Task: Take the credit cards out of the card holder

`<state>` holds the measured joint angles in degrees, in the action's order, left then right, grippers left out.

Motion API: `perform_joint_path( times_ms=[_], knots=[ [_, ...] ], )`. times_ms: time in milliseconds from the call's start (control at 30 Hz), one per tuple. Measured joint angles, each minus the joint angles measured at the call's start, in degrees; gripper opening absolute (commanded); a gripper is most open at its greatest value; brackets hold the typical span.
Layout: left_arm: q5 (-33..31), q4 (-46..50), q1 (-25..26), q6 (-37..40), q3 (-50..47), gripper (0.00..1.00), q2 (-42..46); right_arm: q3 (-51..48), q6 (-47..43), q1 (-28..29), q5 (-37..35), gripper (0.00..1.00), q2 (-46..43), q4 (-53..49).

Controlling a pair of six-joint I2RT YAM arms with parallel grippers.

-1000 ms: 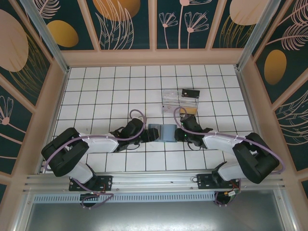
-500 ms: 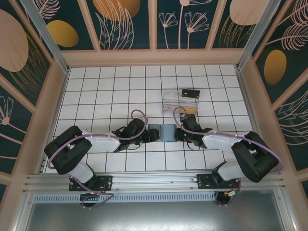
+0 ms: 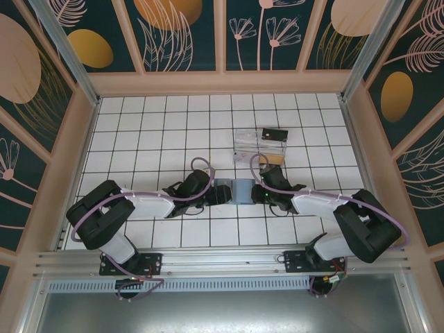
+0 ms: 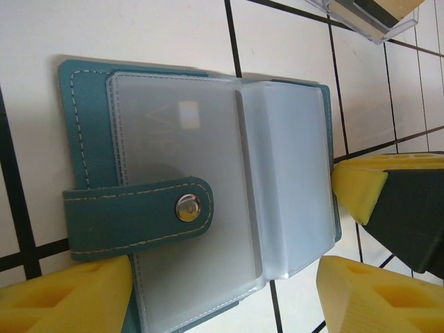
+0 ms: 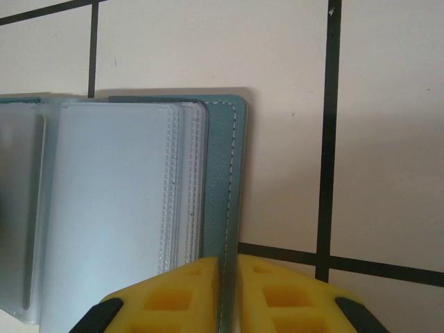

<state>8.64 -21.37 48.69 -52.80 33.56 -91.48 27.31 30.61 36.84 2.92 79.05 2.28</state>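
The teal card holder [image 3: 233, 190] lies open on the tiled table between both grippers. In the left wrist view the card holder [image 4: 90, 111] shows frosted plastic sleeves and a snap strap [image 4: 139, 215]. A pale card [image 4: 173, 139] with faint lettering sits inside the left sleeve. My left gripper [image 4: 225, 295] is open, its yellow fingers [image 4: 66, 298] wide apart on either side of the holder's near edge. My right gripper [image 5: 227, 277] is shut on the holder's right cover edge [image 5: 225, 173]. The stacked sleeves [image 5: 111, 201] lie to the left of that edge.
A clear plastic box [image 3: 259, 146] stands just beyond the holder, with a small black card [image 3: 275, 134] on its far right corner. The box's corner [image 4: 368, 14] shows at the top of the left wrist view. The right gripper's yellow finger [image 4: 357, 187] sits close by.
The left arm's elbow has swung slightly to the right and its gripper has edged in on the holder. The holder has stayed in the same place.
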Motion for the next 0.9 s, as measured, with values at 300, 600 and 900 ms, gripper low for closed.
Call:
perform_joint_path(
  times_ms=[300, 600, 900],
  knots=[
    [-0.04, 0.15, 0.0, 0.17, 0.0, 0.71, 1.09, 0.0, 0.0, 0.0, 0.2, 0.18, 0.11, 0.15],
    [1.95, -1.27, 0.09, 0.17, 0.09, 0.71, -0.31, 0.0, 0.0, 0.0, 0.2, 0.18, 0.11, 0.17],
    [3.48, -3.17, 0.39, 0.26, 0.26, 0.81, -0.31, 0.0, 0.02, 0.0, 0.2, 0.18, 0.15, 0.31]
  ],
)
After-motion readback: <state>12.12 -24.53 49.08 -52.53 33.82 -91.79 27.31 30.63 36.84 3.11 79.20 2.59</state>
